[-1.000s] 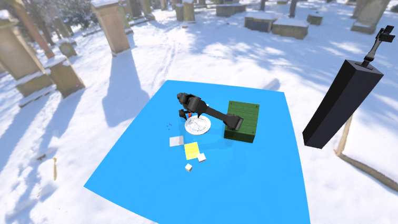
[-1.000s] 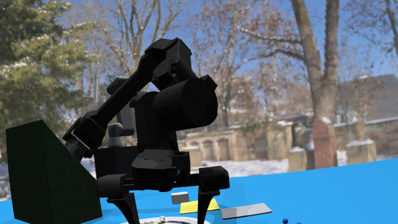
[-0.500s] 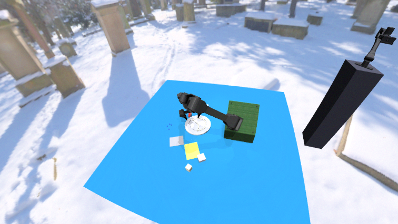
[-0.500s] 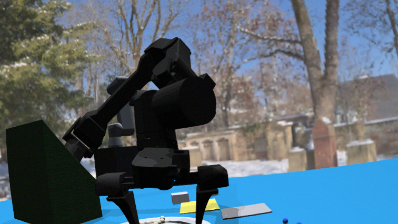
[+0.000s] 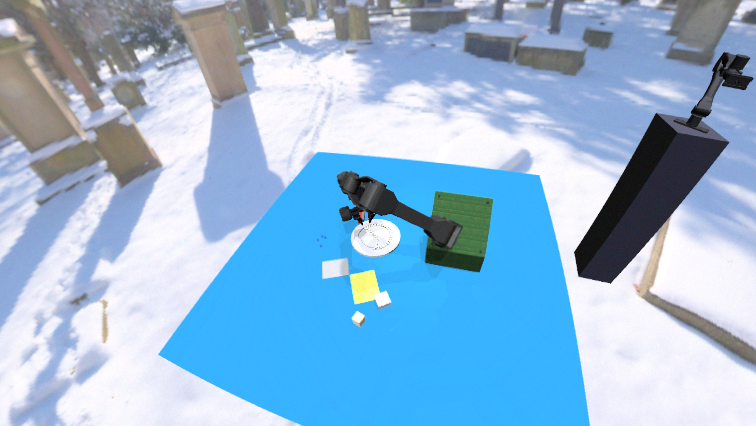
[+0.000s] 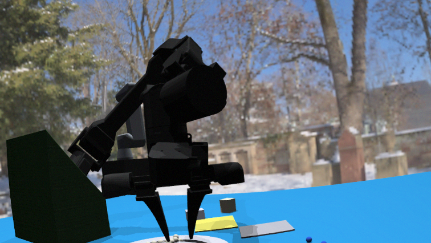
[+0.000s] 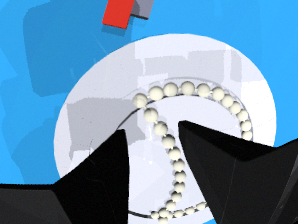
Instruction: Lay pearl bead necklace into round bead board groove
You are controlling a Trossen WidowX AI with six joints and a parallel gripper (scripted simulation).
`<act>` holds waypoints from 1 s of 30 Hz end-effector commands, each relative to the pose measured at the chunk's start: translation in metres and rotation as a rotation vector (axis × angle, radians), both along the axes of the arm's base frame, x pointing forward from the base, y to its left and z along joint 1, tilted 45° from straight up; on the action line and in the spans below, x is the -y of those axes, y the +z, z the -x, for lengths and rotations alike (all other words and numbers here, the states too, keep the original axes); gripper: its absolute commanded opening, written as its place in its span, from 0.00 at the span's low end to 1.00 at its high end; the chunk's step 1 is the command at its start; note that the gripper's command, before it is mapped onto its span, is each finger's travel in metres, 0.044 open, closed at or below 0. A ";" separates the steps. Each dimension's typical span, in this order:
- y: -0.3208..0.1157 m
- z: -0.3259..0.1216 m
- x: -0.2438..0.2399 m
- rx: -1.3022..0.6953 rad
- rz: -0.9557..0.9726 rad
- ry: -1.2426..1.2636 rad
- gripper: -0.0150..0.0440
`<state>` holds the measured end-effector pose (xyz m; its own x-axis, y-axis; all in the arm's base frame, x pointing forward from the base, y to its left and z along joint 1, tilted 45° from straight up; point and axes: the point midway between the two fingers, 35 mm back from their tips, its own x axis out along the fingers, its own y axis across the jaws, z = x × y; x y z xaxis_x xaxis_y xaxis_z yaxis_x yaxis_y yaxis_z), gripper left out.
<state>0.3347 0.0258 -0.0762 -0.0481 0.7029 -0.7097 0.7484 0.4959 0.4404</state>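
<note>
"Where did the pearl necklace [image 5: 392,235] [image 6: 175,237] [image 7: 187,88] lie?"

"On the round bead board [image 5: 360,241] [image 6: 215,239] [image 7: 80,100]. One run followed the groove's far arc in the wrist view; another cut inward across the middle, out of the groove."

"And from the gripper [image 5: 367,219] [image 6: 179,239] [image 7: 152,127]?"

"That stray run passed between the fingertips as the wrist view had it, nearer the right-hand one, and its bend lay just beyond them, toward the top of that view."

"Was it gripped?"

"No. The fingers stood partly open, with a gap around the beads and nothing clamped."

"Which way did the stray run point?"

"Its long axis ran from the bend at upper left down toward the bottom, bowing rightward, roughly along the fingers' reach and across their closing line. I judged that a good lie for a pinch, then a sweep left into the bare arc."
</note>
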 end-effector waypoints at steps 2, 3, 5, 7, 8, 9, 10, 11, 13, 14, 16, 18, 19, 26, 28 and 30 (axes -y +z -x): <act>0.000 0.000 0.001 -0.002 -0.001 -0.003 0.46; 0.000 0.000 0.000 -0.002 -0.001 -0.003 0.46; -0.002 0.000 -0.001 -0.002 -0.001 -0.003 0.46; -0.004 0.001 -0.003 -0.003 -0.001 -0.002 0.46; -0.005 0.001 -0.005 -0.003 -0.001 -0.002 0.46; -0.006 0.001 -0.006 -0.003 -0.001 -0.002 0.46; -0.008 0.001 -0.007 -0.004 -0.001 -0.002 0.46; -0.009 0.001 -0.008 -0.004 -0.001 -0.002 0.46; -0.011 0.002 -0.010 -0.005 -0.001 -0.001 0.46; -0.012 0.002 -0.011 -0.005 -0.001 -0.001 0.46; -0.014 0.003 -0.014 -0.006 -0.001 -0.001 0.46; -0.017 0.003 -0.016 -0.006 -0.001 0.000 0.46; -0.018 0.004 -0.017 -0.007 -0.001 0.000 0.46; -0.023 0.005 -0.022 -0.008 -0.001 0.001 0.46; -0.023 0.005 -0.022 -0.008 -0.001 0.001 0.46; -0.021 0.003 -0.020 -0.002 0.005 0.006 0.41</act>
